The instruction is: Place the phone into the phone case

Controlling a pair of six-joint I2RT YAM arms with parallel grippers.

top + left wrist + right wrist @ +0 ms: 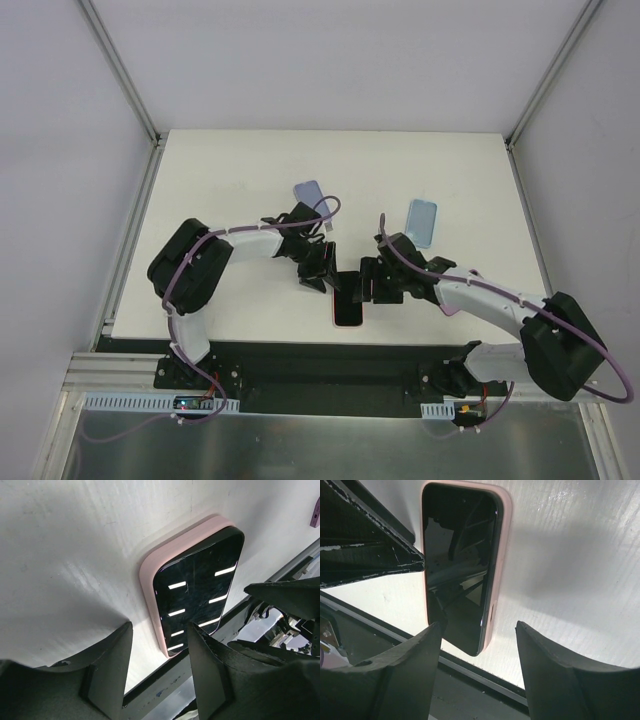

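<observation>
The phone (347, 308) lies flat and screen up on the white table (450, 170), close to its near edge, roughly midway between the two arms. It sits inside the pink case (150, 575), whose rim shows around the glass along the far end and both long sides; whether every corner is fully seated cannot be told

The left gripper (160, 635) hangs low at the left edge of the phone's far end, coming from the left side. Its jaws are spread and nothing is pinched between them. In the left wrist view the near end of the phone shows in the gap between the two dark fingers (112, 670), with the rest of the phone running away from the gripper. One fingertip overlaps the phone's corner in that view, and contact there cannot be judged

The right gripper (479, 626) comes in from the right side and faces the left one across the phone. Its jaws are also spread wide and grip nothing. In the right wrist view the near end of the phone lies between its fingers (547, 665), nearer the left-hand one, and the screen reflects the gripper parts above it

Farther back on the table, well apart from the grippers, lie a blue case (308, 190) and a lavender case (423, 222)
</observation>
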